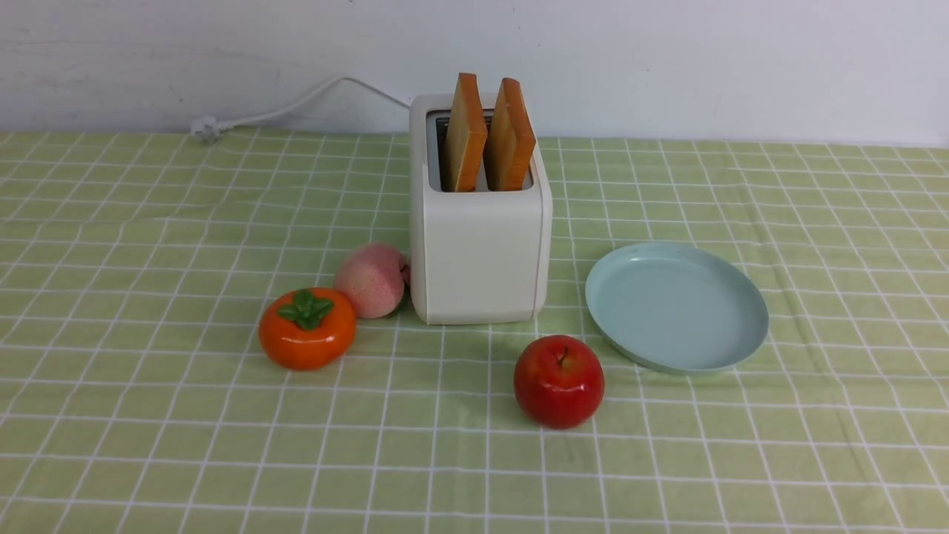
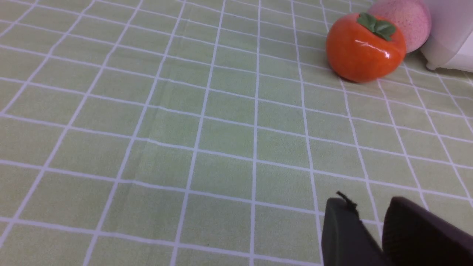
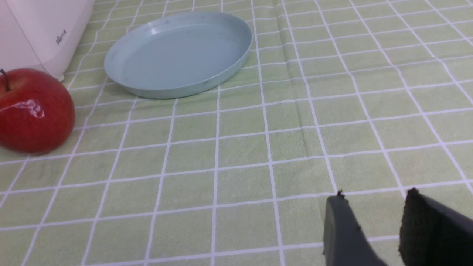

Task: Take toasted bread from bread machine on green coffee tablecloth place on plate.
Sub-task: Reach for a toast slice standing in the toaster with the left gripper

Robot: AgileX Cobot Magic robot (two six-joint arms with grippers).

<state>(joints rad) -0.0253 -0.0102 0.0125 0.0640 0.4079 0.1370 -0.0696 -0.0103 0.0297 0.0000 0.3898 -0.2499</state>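
Note:
Two slices of toasted bread point(image 1: 465, 133) point(image 1: 510, 137) stand upright in the slots of the cream-white bread machine point(image 1: 478, 252) at the table's middle. Just right of it the pale blue-green plate point(image 1: 676, 305) lies bare on the green coffee tablecloth point(image 1: 148, 445). Neither arm shows in the front view. My left gripper point(image 2: 369, 207) hovers low over bare cloth, its jaws a little apart with nothing between them. My right gripper point(image 3: 373, 199) is open wider over bare cloth, and the plate point(image 3: 177, 51) and the bread machine's corner point(image 3: 44, 29) lie well beyond it.
An orange persimmon point(image 1: 307, 328) and a pink peach point(image 1: 371, 279) sit at the machine's left front. A red apple point(image 1: 558, 380) rests in front, between the machine and the plate. The white power cord point(image 1: 282, 111) runs along the back wall.

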